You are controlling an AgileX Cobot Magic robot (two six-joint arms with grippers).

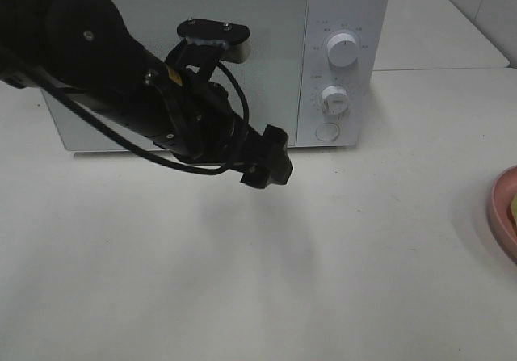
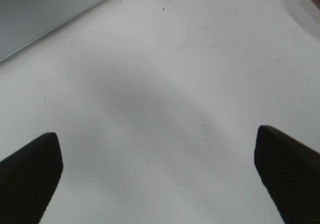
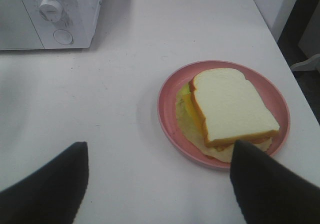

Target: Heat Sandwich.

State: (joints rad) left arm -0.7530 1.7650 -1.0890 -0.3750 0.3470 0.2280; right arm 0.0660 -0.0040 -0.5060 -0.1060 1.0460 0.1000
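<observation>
The sandwich (image 3: 230,108), pale bread over yellow filling, lies on a round salmon-pink plate (image 3: 170,108) in the right wrist view. My right gripper (image 3: 160,184) hovers just short of the plate, open, its dark fingers (image 3: 270,184) apart with nothing between them. In the exterior high view only the plate's edge (image 1: 502,207) shows at the far right. The white microwave (image 1: 347,14) stands at the back with its door shut. My left gripper (image 1: 266,163) hangs in front of the door's lower right corner. It is wide open over bare table (image 2: 160,174).
The microwave's panel has two knobs (image 1: 343,52) and a round button (image 1: 326,131) below them. The white table (image 1: 242,280) stretches between microwave and plate. The table's right edge (image 3: 295,78) runs close behind the plate.
</observation>
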